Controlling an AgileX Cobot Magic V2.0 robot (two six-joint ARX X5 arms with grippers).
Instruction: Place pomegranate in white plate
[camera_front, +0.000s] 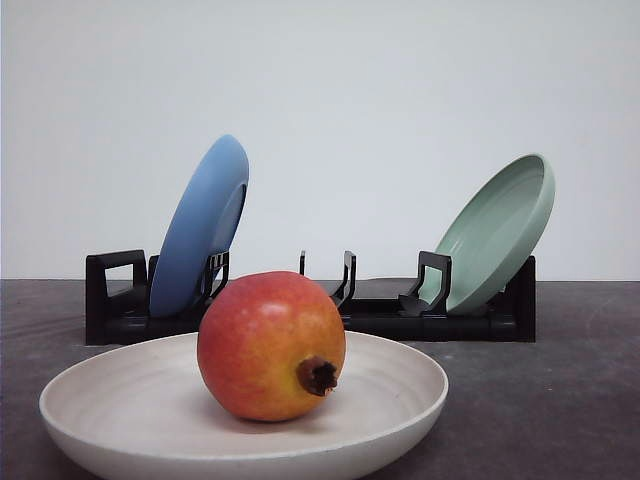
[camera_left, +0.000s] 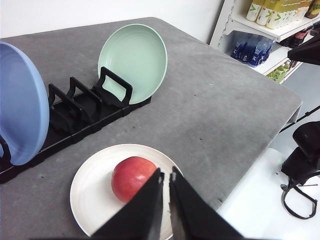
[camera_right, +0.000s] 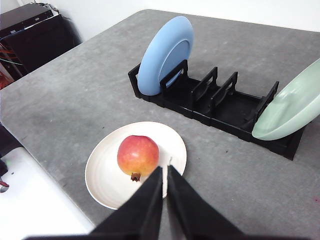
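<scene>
A plain white wall closes the upper half of the front view, above a dark grey felt-like bench (camera_front: 570, 390). At centre left the blue plate (camera_front: 200, 228) stands on edge in the black dish rack (camera_front: 375, 318), leaning against a divider so it stays upright; the middle slots are free, and at centre right the pale green plate (camera_front: 497, 232) tilts back at the rack's end.

In the lower part of the frame, in front of the rack, the white plate (camera_front: 400, 385) lies flat. The pomegranate (camera_front: 270, 345) rests inside it, near the middle, lying on its side with the dark crown pointing toward the camera and slightly right.

My left fingers (camera_left: 165, 181) are drawn narrow, nearly touching, and carry nothing; they hang above the plate's near rim. My right fingers (camera_right: 165, 175) are likewise pinched close and empty, above the plate's edge.

I judge the placing done.
</scene>
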